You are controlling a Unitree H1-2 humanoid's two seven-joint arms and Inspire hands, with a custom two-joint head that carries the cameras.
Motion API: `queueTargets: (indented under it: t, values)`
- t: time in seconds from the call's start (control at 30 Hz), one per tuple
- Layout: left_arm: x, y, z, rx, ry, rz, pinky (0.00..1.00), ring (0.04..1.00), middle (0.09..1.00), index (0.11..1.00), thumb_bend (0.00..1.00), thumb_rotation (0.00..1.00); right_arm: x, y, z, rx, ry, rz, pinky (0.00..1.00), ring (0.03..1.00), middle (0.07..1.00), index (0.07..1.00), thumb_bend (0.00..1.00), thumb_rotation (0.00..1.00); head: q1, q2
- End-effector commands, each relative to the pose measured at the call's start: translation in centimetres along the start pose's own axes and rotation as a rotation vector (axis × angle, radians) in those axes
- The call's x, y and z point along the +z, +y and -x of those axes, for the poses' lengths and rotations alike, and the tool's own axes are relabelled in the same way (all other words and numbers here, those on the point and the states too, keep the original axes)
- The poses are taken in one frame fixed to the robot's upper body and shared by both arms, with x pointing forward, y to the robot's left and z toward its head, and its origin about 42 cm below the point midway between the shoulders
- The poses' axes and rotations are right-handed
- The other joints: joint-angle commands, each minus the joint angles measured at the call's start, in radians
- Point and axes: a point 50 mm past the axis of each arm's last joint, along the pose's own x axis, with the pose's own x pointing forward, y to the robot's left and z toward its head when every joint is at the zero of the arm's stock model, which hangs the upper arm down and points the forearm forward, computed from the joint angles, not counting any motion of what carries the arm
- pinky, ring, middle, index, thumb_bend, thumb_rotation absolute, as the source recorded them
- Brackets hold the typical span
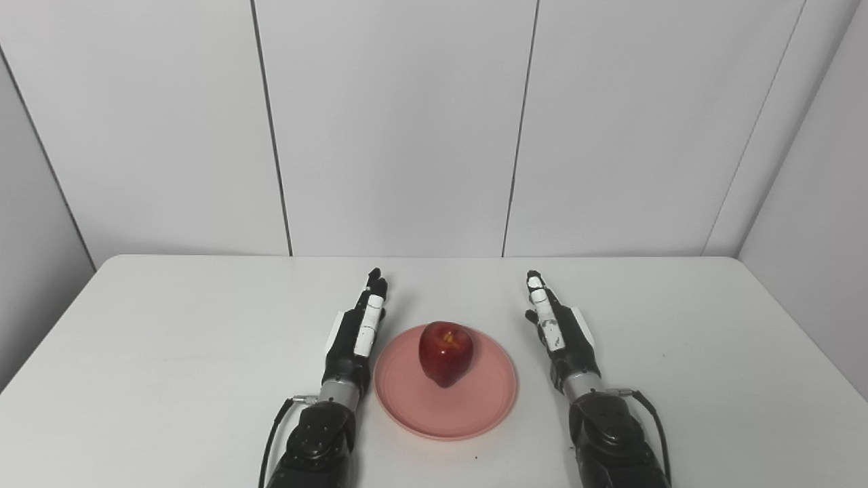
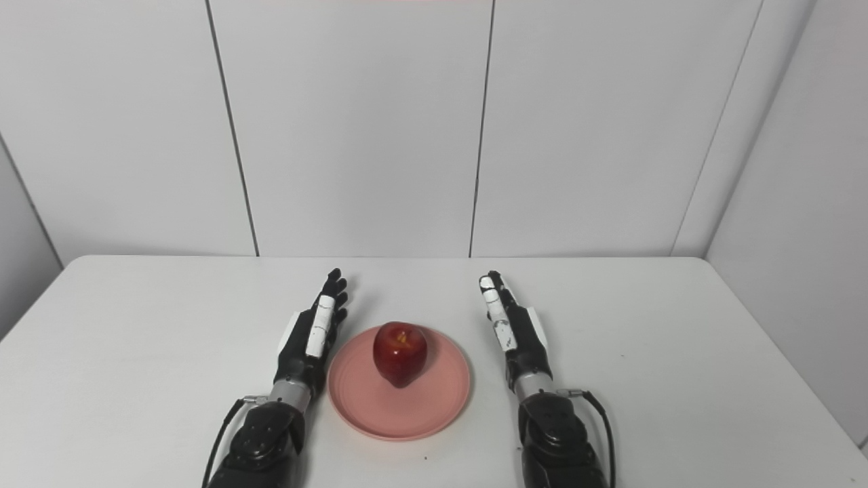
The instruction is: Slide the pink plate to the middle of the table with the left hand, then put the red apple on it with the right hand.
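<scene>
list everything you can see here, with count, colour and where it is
apple: one, red, upright on the plate, toward its far half
plate: one, pink, on the table around the middle of its visible part, about midway across, between the two hands
table: one, white, fills the lower half of the view
wall panels: white, with dark seams, behind the table and along both sides
left hand: one, black with white patches, open, fingers pointing away, just left of the plate, holding nothing
right hand: one, black with white patches, open, fingers pointing away, right of the plate with a gap between, holding nothing
</scene>
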Motion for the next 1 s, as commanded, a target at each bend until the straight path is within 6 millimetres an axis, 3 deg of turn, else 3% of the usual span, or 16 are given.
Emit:
queueTargets:
  t: [0.0,0.4,0.97]
  values:
    - [-1.0,1.7,0.5,0.025,0.041,-0.027,1.0,1.0,1.0,1.0,0.91,0.97,1.2,0.3,-0.5,-0.027,-0.071,-0.021,1.0,0.997,0.975,0.964,0.94,1.0,0.0,0.003]
    - [-1.0,2.4,0.2,0.075,0.049,-0.009,1.0,1.0,1.0,1.0,0.92,0.98,-1.4,0.9,0.2,-0.094,-0.047,-0.172,1.0,0.982,0.975,0.987,0.87,1.0,-0.001,0.007]
    - [-1.6,1.8,0.5,0.16,0.017,0.037,1.0,1.0,1.0,1.0,0.89,1.0,-1.8,0.7,0.3,-0.024,-0.087,-0.155,1.0,0.976,0.975,0.986,0.91,1.0,0.002,0.008]
